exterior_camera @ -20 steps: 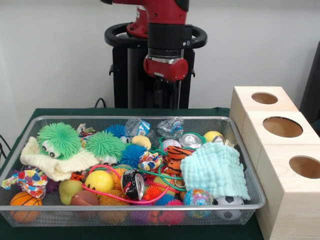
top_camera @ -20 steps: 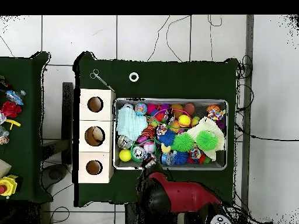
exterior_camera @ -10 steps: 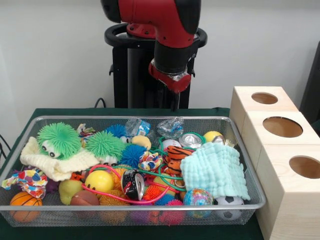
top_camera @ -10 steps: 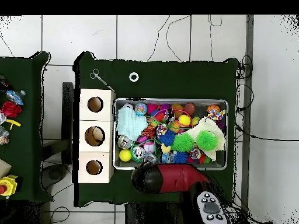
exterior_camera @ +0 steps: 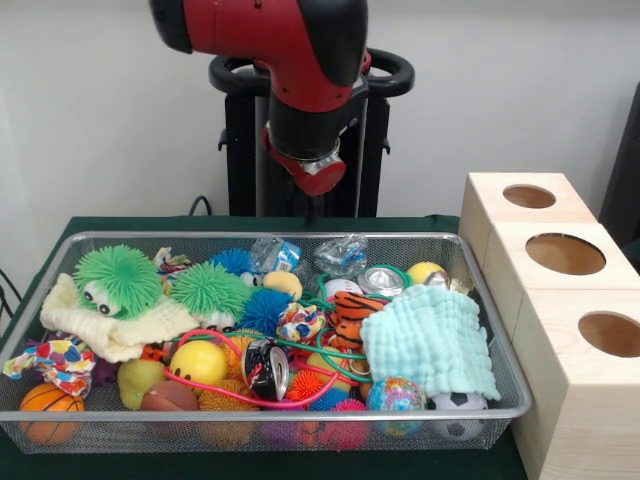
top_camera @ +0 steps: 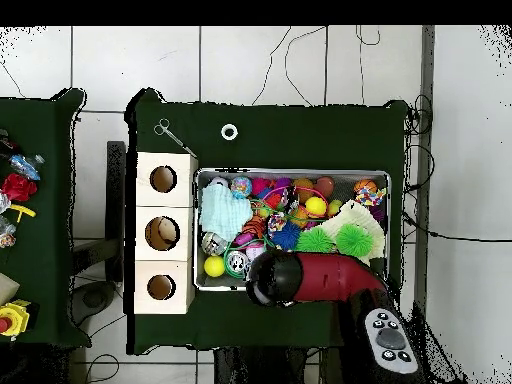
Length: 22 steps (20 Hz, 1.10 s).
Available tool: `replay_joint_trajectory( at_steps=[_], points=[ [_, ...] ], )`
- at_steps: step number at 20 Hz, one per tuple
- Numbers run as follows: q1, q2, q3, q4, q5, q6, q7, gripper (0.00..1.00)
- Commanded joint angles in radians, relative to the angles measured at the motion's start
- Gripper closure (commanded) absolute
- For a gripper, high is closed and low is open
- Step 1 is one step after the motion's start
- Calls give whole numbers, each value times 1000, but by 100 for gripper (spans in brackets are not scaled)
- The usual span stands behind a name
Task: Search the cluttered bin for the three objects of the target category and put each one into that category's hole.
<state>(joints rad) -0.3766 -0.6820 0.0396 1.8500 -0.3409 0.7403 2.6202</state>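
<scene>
You have a wire bin (exterior_camera: 490, 330) packed with toys on the green table (top_camera: 300, 135), and three wooden boxes (exterior_camera: 560, 300) with round holes (exterior_camera: 565, 253) standing just right of it in the front view. Which category counts as the target cannot be told. In the bin, a pale blue cloth (exterior_camera: 430, 340) lies at the right, with a soccer ball (exterior_camera: 458, 412) at its near edge and a silver can (exterior_camera: 380, 280) beyond it. A tiger toy (exterior_camera: 352, 312) sits near the middle, a yellow smiley ball (exterior_camera: 198, 362) nearer left, a basketball (exterior_camera: 48, 408) in the near left corner, and two green spiky balls (exterior_camera: 118, 278) at the far left on a cream cloth (exterior_camera: 110, 325). The gripper (exterior_camera: 305, 180) hangs above the bin's far edge, holding nothing; you cannot tell whether its fingers are apart or together.
</scene>
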Motion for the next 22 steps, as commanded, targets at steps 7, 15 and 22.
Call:
replay_joint_trajectory(
  at_steps=[7, 15, 22],
  points=[
    [-10, 54, 71, -208, 100, 141, 11, 0],
    [63, 108, 41, -264, 139, 162, 76, 0],
    [130, 105, 28, -268, 221, 229, 128, 0]
  ],
)
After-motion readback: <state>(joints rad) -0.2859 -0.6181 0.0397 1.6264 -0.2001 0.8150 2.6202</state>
